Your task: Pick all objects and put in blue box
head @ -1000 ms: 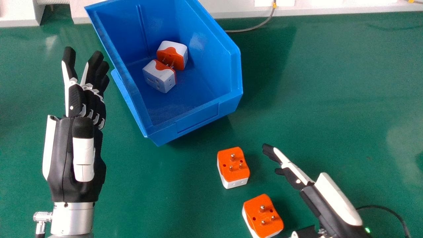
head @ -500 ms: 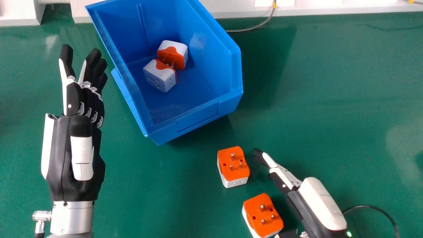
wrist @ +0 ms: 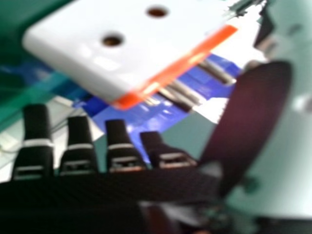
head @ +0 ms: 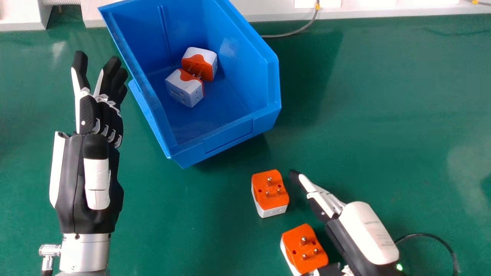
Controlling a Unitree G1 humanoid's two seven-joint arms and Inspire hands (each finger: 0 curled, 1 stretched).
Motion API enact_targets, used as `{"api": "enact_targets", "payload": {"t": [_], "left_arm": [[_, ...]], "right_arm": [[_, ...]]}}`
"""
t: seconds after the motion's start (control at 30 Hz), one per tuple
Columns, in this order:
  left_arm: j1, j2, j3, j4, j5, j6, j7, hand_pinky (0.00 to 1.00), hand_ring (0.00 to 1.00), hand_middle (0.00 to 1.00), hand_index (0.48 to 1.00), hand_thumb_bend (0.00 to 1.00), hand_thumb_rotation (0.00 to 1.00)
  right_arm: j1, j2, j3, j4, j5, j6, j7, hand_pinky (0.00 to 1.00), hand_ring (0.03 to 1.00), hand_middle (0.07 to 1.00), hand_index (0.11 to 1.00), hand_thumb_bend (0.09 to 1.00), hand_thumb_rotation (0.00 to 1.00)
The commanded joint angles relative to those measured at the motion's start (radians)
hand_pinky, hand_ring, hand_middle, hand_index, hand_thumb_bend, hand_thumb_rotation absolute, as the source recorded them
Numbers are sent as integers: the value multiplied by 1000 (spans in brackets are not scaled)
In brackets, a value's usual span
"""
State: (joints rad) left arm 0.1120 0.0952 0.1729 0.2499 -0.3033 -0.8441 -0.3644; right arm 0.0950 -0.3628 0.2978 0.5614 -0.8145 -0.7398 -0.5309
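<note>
I'm watching four white-and-orange plug adapters, two of them already lying inside the blue box at the far left of the green table. The far boxed adapter is facing the near boxed adapter, pin sides toward each other, close together on the box floor.

The other two are still waiting outside, near of the box, both standing orange side up with their metal pins pointing upward. The farther loose adapter is sitting a little to the left of the nearer loose adapter, with table showing between them.

My right hand is slanting in from the near right, its fingers stretched straight toward the far left and its tips ending just beside the farther loose adapter's right side. It is open and gripping nothing. In the right hand view I'm seeing an adapter looming large over the straight fingers, pins showing along its orange side; I can't tell whether anything is touching it.

My left hand is idling at the left of the box, open, its fingers extending toward the far side.

A black cable is curving beside the right hand.
</note>
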Motion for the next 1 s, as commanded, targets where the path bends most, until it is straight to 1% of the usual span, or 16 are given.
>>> {"api": "enact_targets", "payload": {"t": [0.0,0.1,0.2,0.37,0.47,0.67,0.8,0.83,0.87,0.9,0.93,0.97], "left_arm": [[0,1,0,-21,4,-10,2,988,963,967,964,852,962],[2,3,1,-25,1,-8,2,987,962,967,963,841,963],[5,3,2,-28,1,-8,2,986,962,967,963,838,963],[9,2,2,-32,4,-9,3,985,962,966,963,834,964],[10,5,3,-34,1,-6,2,985,962,966,963,834,964],[7,4,3,-30,3,-5,2,986,962,967,963,841,964],[4,5,3,-28,4,-3,2,987,963,968,964,843,965],[4,5,2,-28,4,-3,2,987,963,968,964,843,965],[4,5,2,-28,4,-3,2,987,963,968,964,843,965],[4,6,3,-29,4,-2,1,988,963,968,964,843,965],[2,7,3,-27,2,-2,0,988,963,968,964,844,966],[1,9,4,-25,0,-2,-2,988,963,968,964,844,966]], "right_arm": [[17,-14,18,-19,9,45,42,661,859,901,946,1000,354],[27,-23,27,-49,24,103,94,633,845,898,940,1000,344],[38,-39,27,-82,41,137,128,619,837,897,939,1000,344],[49,-69,29,-98,41,153,124,584,810,890,939,1000,333],[69,-91,21,-121,52,152,128,575,798,882,942,1000,324],[109,-131,-3,-171,63,172,132,566,777,859,948,1000,276],[124,-131,-8,-200,71,190,140,563,769,845,945,1000,256],[123,-128,-7,-200,72,191,138,558,756,833,939,1000,230],[121,-124,-6,-196,76,191,136,558,756,833,939,1000,230],[117,-119,-5,-191,81,188,133,542,734,812,926,1000,192],[112,-113,-4,-183,88,182,128,525,707,788,901,991,153],[106,-108,-4,-171,96,170,119,508,673,758,864,962,123]]}}
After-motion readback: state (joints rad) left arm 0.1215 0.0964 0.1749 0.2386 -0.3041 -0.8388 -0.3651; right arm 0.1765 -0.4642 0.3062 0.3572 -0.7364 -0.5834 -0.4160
